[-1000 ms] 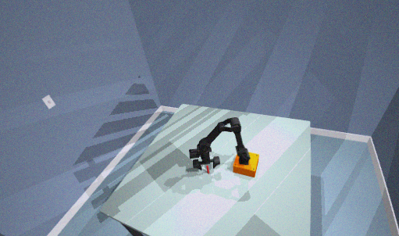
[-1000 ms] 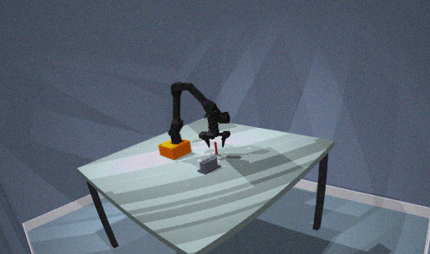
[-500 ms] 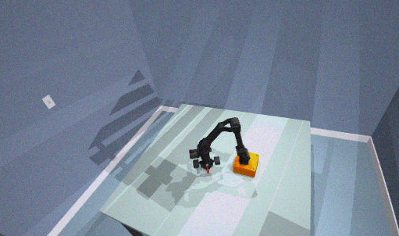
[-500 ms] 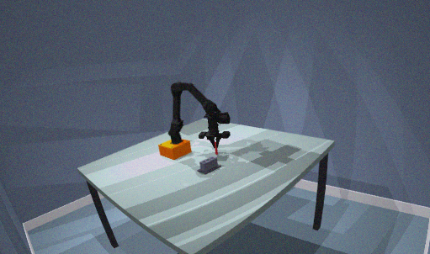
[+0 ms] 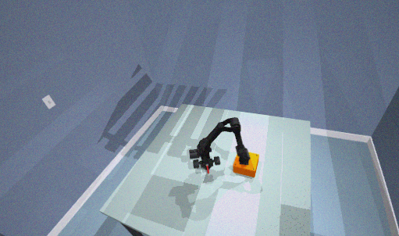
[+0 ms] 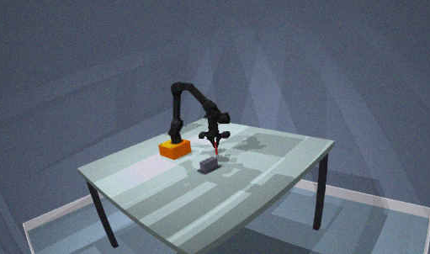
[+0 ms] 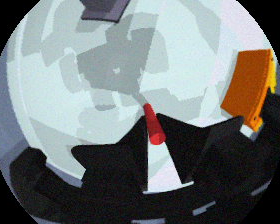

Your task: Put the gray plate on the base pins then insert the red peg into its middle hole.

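The red peg (image 5: pixel 208 169) (image 6: pixel 216 149) (image 7: pixel 153 123) stands about upright. My gripper (image 5: pixel 207 166) (image 6: pixel 215 145) (image 7: pixel 150 117) points down and is shut on the peg, with one dark finger against each side. Whether the peg's lower end touches the table cannot be told. A gray block-shaped assembly (image 6: pixel 208 164) (image 7: pixel 105 7) stands beside the peg, with a wider dark foot beneath it. It is cut off by the wrist view's top edge. I cannot separate the gray plate from the base or make out the middle hole. In the top view the assembly is not visible.
The arm stands on an orange box (image 5: pixel 245 169) (image 6: pixel 175 150) (image 7: pixel 247 82), to one side of the peg. The pale table (image 5: pixel 290 164) (image 6: pixel 128 202) carries striped shadows, and its edges and dark legs show in the exterior view.
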Tool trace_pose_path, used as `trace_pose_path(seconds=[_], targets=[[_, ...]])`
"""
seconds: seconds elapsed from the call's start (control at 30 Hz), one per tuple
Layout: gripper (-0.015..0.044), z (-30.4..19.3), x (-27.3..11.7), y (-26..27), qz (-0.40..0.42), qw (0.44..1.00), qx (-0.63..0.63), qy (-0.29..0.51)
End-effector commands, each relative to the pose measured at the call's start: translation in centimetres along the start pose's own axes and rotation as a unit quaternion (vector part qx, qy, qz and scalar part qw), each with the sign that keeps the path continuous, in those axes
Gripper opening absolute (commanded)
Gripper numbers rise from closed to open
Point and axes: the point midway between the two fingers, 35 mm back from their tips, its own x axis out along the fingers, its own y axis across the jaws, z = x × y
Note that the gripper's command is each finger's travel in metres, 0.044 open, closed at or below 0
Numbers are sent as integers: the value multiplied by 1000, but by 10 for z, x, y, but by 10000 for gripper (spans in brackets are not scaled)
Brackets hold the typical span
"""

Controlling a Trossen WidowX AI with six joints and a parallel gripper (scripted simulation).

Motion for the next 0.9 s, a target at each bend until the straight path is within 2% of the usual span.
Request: trace_pose_path(seconds=[0.0, 0.87], targets=[[0, -1, 1, 0, -1, 1000, 3, 2], [0, -1, -71, 8, -1, 1000, 3, 2]])
